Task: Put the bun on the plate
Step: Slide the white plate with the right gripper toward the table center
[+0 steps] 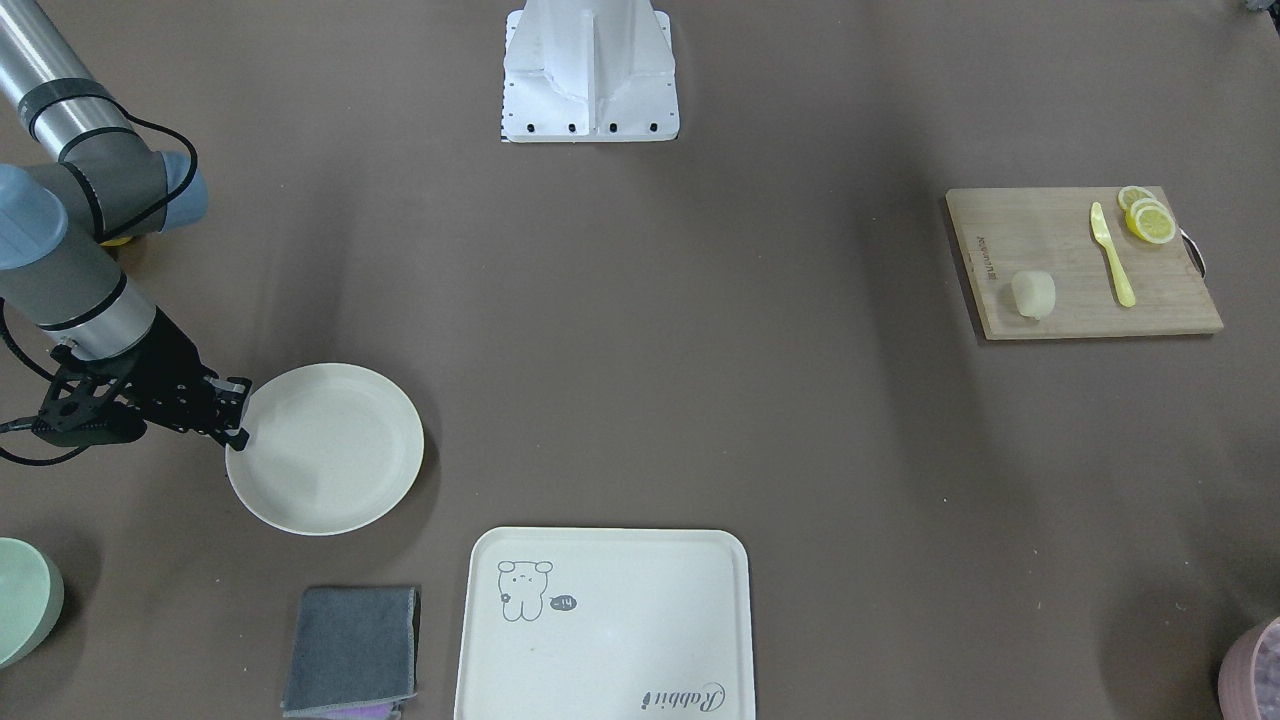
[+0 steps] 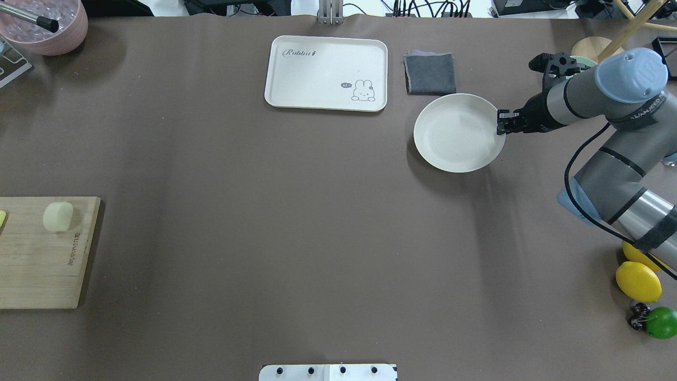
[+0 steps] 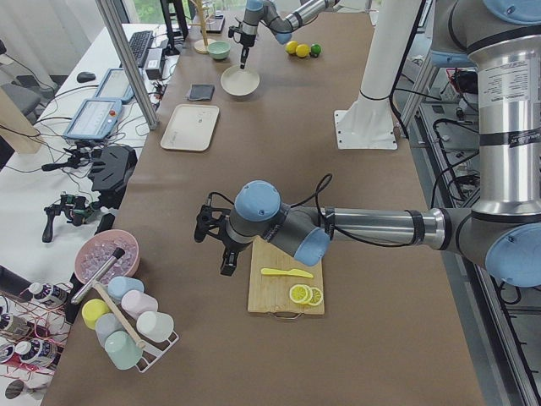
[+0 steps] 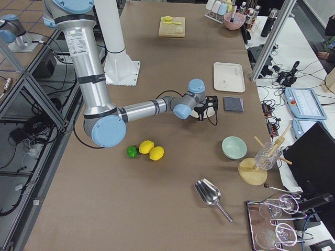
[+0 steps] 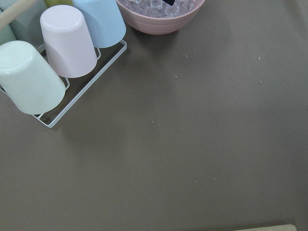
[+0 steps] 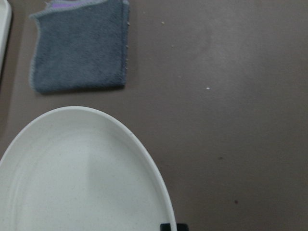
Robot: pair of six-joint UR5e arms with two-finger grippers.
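Front view: the bun (image 1: 1033,294) lies on the cutting board (image 1: 1060,230), well apart from the plate (image 1: 330,450). Overhead: the right gripper (image 2: 501,123) is at the plate's rim; you can't tell its spread. Left side: the left gripper (image 3: 214,249), spread wide open, is beside the board. Pinch the bun softly.

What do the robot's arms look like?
Both arms are silver-grey tubes with pale blue round caps at the joints. The right arm has a thin black cable looping beside it and a black band on its tube. Its right gripper is black. The left arm has the same colours.
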